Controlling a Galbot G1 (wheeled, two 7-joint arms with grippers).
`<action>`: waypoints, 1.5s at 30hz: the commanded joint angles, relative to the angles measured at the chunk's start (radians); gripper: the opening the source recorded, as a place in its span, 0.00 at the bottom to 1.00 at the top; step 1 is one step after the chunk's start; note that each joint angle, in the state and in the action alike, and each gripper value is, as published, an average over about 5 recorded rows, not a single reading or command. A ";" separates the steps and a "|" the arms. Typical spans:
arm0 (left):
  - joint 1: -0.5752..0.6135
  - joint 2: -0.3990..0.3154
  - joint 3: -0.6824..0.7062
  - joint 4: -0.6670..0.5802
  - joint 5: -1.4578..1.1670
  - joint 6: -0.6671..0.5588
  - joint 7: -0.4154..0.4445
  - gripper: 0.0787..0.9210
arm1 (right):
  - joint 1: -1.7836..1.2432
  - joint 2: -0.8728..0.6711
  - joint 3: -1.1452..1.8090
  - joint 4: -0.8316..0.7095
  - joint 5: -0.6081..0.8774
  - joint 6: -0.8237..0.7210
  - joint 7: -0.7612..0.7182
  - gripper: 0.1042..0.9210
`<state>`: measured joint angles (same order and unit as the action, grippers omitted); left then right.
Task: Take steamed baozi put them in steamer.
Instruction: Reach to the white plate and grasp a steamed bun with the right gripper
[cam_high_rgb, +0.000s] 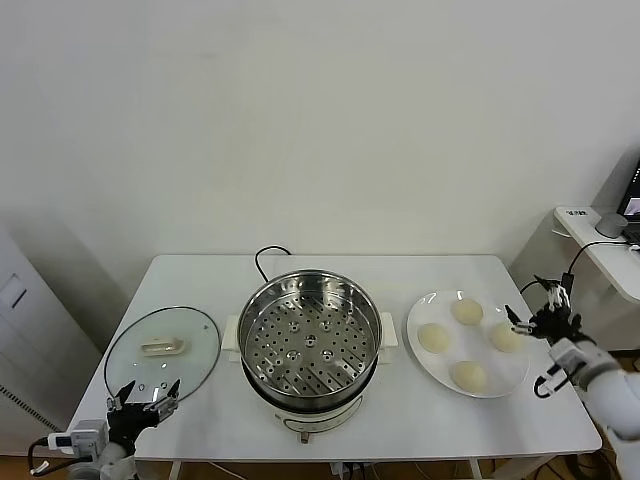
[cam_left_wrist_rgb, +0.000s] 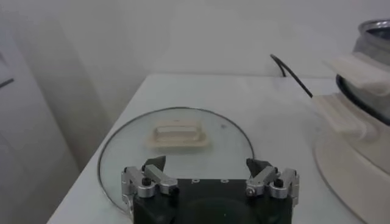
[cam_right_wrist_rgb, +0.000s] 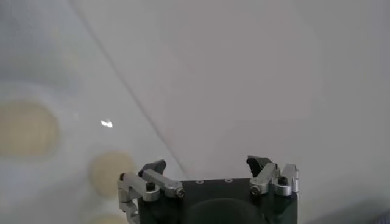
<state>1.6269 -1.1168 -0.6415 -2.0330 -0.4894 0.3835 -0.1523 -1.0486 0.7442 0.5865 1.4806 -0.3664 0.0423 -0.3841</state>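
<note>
Baozi (cam_high_rgb: 467, 374): four smooth, pale, round.

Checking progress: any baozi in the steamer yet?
No. In the head view the steamer tray is bare, and all four baozi sit on the white plate.

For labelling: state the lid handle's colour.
Cream, on the glass lid's handle; left wrist view shows it best.
</note>
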 joint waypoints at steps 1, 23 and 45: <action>0.000 0.000 0.001 0.004 0.022 0.006 -0.001 0.88 | 0.277 -0.060 -0.143 -0.183 -0.160 0.052 -0.248 0.88; -0.004 -0.016 0.007 0.017 0.058 0.025 -0.002 0.88 | 0.980 0.036 -0.794 -0.706 -0.039 0.298 -0.828 0.88; -0.013 -0.008 0.019 0.021 0.056 0.027 -0.001 0.88 | 0.935 0.186 -0.790 -0.865 -0.180 0.280 -0.712 0.88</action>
<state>1.6137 -1.1247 -0.6234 -2.0115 -0.4345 0.4102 -0.1535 -0.1327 0.9016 -0.1892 0.6681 -0.5154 0.3124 -1.0980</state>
